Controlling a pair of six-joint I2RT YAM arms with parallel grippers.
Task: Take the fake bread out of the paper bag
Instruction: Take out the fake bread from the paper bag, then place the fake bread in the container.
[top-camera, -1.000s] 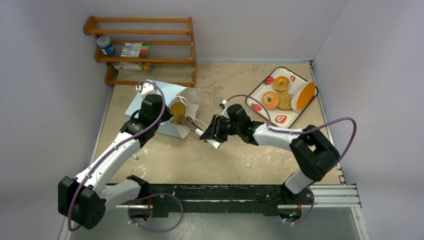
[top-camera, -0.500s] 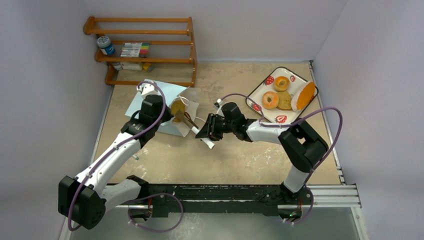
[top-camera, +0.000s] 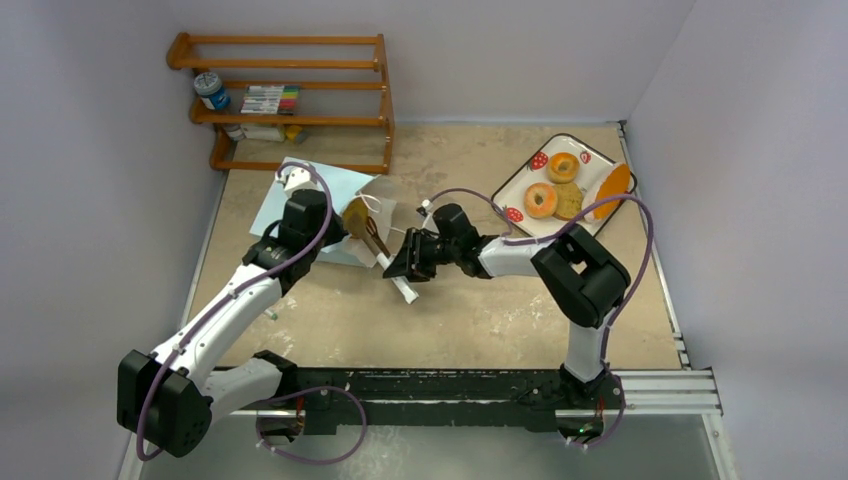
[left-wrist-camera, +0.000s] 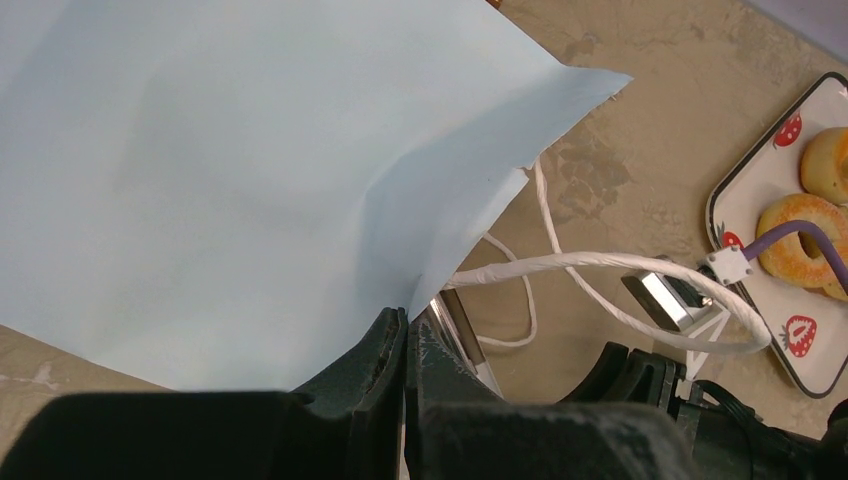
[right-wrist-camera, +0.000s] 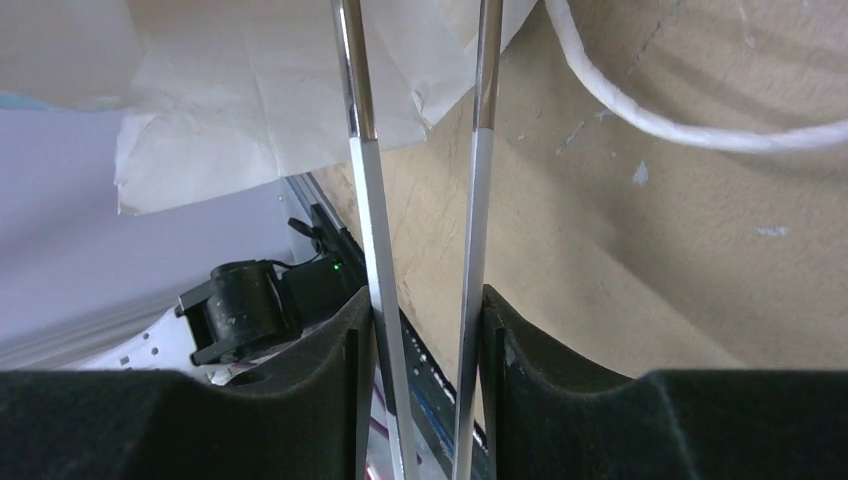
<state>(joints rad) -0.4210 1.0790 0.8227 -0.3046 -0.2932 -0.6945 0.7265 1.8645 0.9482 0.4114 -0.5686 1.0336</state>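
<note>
Fingers of the left arm (left-wrist-camera: 372, 365) are clenched on one edge of the pale blue paper bag (left-wrist-camera: 200, 180), lying toward 10 o'clock on the tabletop (top-camera: 450, 320). Fingers of the right arm (right-wrist-camera: 325, 355) grasp one pair of tongs (right-wrist-camera: 362, 200), tips at the bag's mouth by one tan bread piece (top-camera: 354, 215). At 2 o'clock, one strawberry tray (top-camera: 528, 172) holds two bagel rings (top-camera: 541, 200), one slice (top-camera: 569, 203) and one baguette (top-camera: 610, 188).

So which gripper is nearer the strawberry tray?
Right. The right gripper, holding tongs, is between paper bag and tray; the left gripper clamps the bag's edge, farther from it.
</note>
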